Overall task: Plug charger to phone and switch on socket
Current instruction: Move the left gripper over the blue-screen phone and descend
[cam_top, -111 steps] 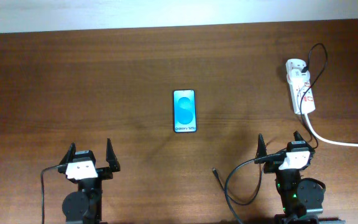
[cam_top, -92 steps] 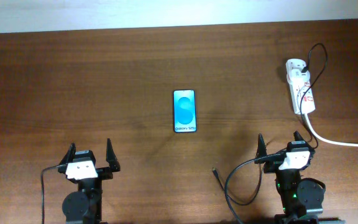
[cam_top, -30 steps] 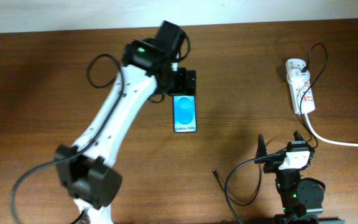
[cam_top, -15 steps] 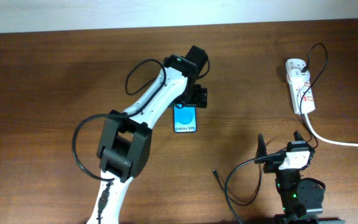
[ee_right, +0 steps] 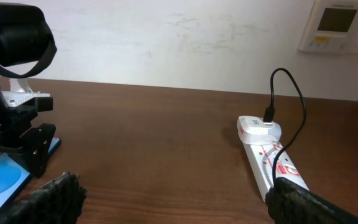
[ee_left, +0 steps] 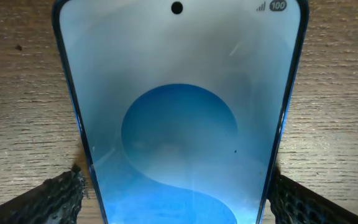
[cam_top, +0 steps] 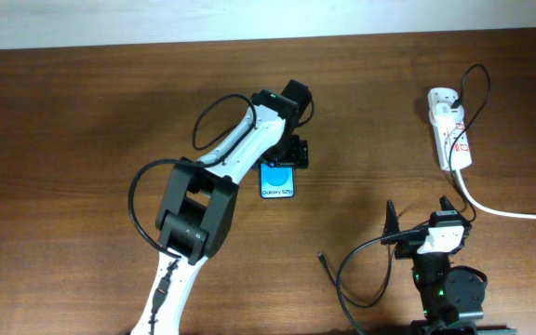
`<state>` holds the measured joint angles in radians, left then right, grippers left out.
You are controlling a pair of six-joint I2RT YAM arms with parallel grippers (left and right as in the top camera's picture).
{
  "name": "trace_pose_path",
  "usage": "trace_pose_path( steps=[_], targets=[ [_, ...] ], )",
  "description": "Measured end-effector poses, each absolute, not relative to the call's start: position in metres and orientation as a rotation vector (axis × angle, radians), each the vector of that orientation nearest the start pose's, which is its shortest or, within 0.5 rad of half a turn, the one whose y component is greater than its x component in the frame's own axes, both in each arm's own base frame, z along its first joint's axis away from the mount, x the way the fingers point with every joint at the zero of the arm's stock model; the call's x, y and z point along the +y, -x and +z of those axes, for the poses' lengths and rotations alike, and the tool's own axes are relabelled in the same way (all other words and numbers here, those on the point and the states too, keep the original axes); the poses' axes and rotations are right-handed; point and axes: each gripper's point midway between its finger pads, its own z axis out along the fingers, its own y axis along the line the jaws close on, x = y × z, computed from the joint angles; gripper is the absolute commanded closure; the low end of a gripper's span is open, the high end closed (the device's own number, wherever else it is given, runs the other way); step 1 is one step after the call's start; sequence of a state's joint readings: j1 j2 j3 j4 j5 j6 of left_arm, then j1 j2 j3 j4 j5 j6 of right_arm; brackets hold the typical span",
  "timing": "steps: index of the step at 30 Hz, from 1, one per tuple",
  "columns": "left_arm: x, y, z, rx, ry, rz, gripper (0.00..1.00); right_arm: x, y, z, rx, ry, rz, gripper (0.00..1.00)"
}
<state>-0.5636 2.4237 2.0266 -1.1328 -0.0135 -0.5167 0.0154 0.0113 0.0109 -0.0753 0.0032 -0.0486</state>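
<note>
Over the phone [cam_top: 278,183], left pincer [cam_top: 285,160] spreads wide, holding nothing; right pincer [cam_top: 419,212] gapes empty.

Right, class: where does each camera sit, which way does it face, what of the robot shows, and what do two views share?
Overhead: above the table, looking straight down; left arm, right arm, phone, socket, charger.
Left wrist: close above the phone, looking down; left fingers at the bottom corners.
Right wrist: low at the near edge, facing the wall; right fingers, left arm.
Shared: all three show the phone.
</note>
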Motion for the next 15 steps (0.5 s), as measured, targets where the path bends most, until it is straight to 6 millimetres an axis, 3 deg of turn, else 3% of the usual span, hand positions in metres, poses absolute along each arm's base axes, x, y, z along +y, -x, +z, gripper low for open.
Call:
trace_pose_path(
  steps=[8,11,15],
  targets=[
    [-0.2533,-0.4045,0.0020,3.102,-0.071,-0.015,0.00,0.0032,-0.2462,0.1579,1.645,0.051,-0.029,0.02],
    [-0.2529,-0.4027,0.0022,3.111,-0.064,-0.014,0.14,0.0032,-0.2462,0.1578,1.646,0.051,-0.028,0.02],
    [-0.2526,-0.4019,0.0021,3.114,-0.063,-0.012,0.20,0.0032,-0.2462,0.1578,1.646,0.050,-0.028,0.02]
  ],
)
